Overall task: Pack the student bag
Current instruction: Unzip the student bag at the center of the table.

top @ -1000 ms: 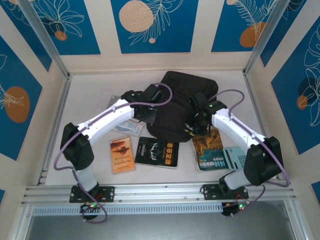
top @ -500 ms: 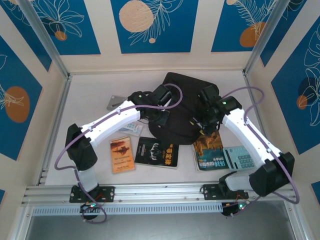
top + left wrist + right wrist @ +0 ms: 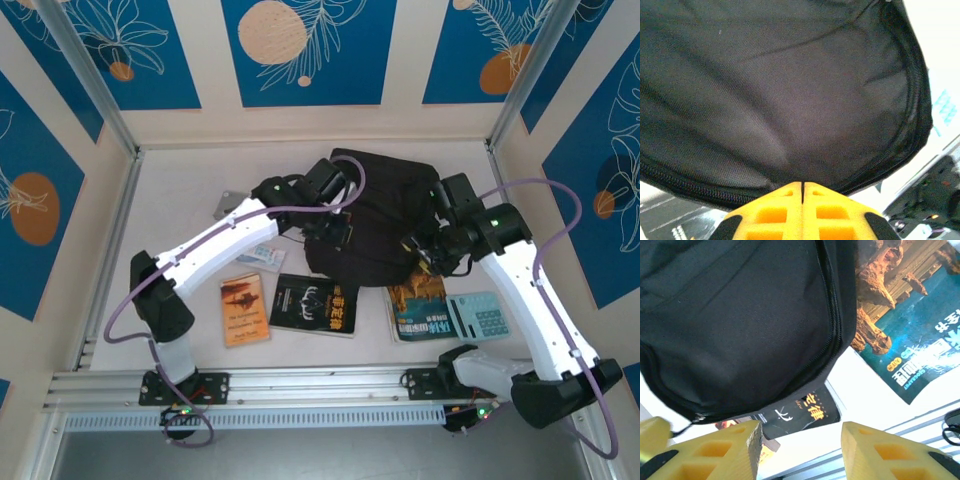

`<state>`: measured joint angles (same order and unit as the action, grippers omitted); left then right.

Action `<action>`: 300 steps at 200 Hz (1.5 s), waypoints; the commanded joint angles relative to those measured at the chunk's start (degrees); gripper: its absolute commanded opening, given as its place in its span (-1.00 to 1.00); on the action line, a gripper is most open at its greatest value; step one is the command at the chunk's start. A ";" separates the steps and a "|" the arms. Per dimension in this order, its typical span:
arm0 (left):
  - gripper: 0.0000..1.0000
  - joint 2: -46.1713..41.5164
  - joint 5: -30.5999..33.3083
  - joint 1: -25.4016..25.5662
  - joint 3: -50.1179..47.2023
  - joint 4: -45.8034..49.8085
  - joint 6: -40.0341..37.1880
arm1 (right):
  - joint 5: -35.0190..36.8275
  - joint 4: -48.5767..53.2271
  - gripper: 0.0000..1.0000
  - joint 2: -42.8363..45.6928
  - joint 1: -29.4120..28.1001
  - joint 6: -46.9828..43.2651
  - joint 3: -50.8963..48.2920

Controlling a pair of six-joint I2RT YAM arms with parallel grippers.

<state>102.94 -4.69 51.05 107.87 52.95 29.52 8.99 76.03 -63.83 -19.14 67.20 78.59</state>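
Toward the far middle of the tabletop [image 3: 175,200], the student bag [image 3: 380,215] sits slumped. Its soft black fabric will likely sag and fold rather than keep its shape, and the bag is probably light by itself. The zippered rim looks like the surest hold, since the flat panels would slip. The left gripper [image 3: 802,184] has its fingers pressed fully together where that rim meets them, apparently pinching it. The right gripper [image 3: 801,432] hangs at the bag's near edge, fingers moderately apart with nothing between them. A black book [image 3: 800,410] and a blue geography book [image 3: 910,325] lie just beside the bag.
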 commanded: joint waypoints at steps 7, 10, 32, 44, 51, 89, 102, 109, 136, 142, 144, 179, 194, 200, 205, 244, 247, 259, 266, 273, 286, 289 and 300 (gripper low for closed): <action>-1.00 -0.89 3.27 1.00 6.42 -2.32 2.90 | -0.22 5.04 -0.09 1.55 3.12 -7.51 2.63; -1.00 -0.70 3.24 1.03 6.91 -2.26 3.29 | -0.54 5.33 -0.09 1.62 3.60 -7.82 2.76; -1.00 1.70 2.63 3.63 9.82 -1.42 4.71 | -4.40 5.78 -0.08 3.34 7.50 -9.10 2.64; -1.00 3.39 3.87 5.86 10.91 -0.15 3.43 | -5.91 5.11 -0.07 4.57 9.02 -9.00 1.98; -1.00 4.43 4.55 6.79 11.34 0.98 3.05 | -6.59 4.92 -0.07 5.09 9.60 -8.76 1.64; -1.00 6.96 3.30 8.80 8.20 0.65 3.38 | -12.21 3.16 -0.07 6.27 10.52 -4.05 -2.42; -1.00 7.09 3.36 8.80 6.61 -0.10 2.48 | -13.61 0.94 -0.06 7.23 10.76 -0.37 -5.91; -1.00 7.08 3.16 8.81 5.63 -0.42 1.83 | -14.08 0.48 -0.07 7.73 10.91 2.51 -7.28; -1.00 5.96 1.85 8.81 1.45 -2.91 0.24 | -18.47 -4.42 -0.02 10.24 9.65 12.94 -15.93; -1.00 5.36 1.70 8.70 0.33 -3.92 -0.03 | -18.50 -5.08 0.00 10.70 9.07 14.97 -17.55; -1.00 5.24 1.61 8.73 -0.07 -4.22 -0.11 | -18.53 -5.45 0.01 10.84 9.04 15.50 -18.06; -1.00 5.51 -0.16 8.63 -0.61 -5.75 -0.22 | -17.32 -10.64 0.23 12.46 7.42 21.07 -25.24; -1.00 6.16 -1.31 8.62 -0.47 -7.01 0.00 | -17.97 -13.48 0.24 12.29 7.95 19.27 -27.57; -1.00 6.66 -1.35 8.55 0.01 -6.87 0.18 | -18.26 -14.89 0.24 12.41 8.43 18.71 -28.68; -1.00 7.05 -1.38 8.61 0.56 -6.45 0.41 | -18.58 -15.36 0.24 12.37 8.84 18.67 -29.16; -1.00 6.73 -0.85 8.58 -0.38 -4.88 -1.07 | -17.98 -23.09 0.21 13.44 9.26 17.86 -32.40; -1.00 6.57 -0.65 8.62 -0.34 -4.60 -1.19 | -17.87 -23.40 0.20 13.32 9.09 18.20 -32.77; -1.00 5.91 -0.49 8.49 -1.26 -5.07 -1.22 | -17.61 -23.88 0.18 13.00 8.63 18.88 -34.09; -1.00 5.38 -0.41 8.46 -1.77 -5.50 -1.24 | -17.43 -23.86 0.17 12.81 8.33 19.10 -34.82; -1.00 5.13 -0.17 8.43 -2.09 -5.49 -1.29 | -17.23 -24.02 0.15 12.56 7.93 19.20 -35.33; -1.00 4.58 0.44 8.37 -2.86 -5.58 -1.60 | -15.94 -23.27 0.10 12.19 6.85 19.33 -35.78; -1.00 4.44 0.66 8.37 -3.11 -5.51 -1.64 | -15.40 -22.69 0.09 12.05 6.57 19.37 -35.72; -1.00 3.91 1.25 8.20 -4.03 -5.40 -1.87 | -13.26 -20.50 0.06 11.84 5.47 19.30 -34.97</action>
<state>110.10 -4.84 59.96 105.62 48.27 29.41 -7.46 52.99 -51.53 -11.73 85.47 43.55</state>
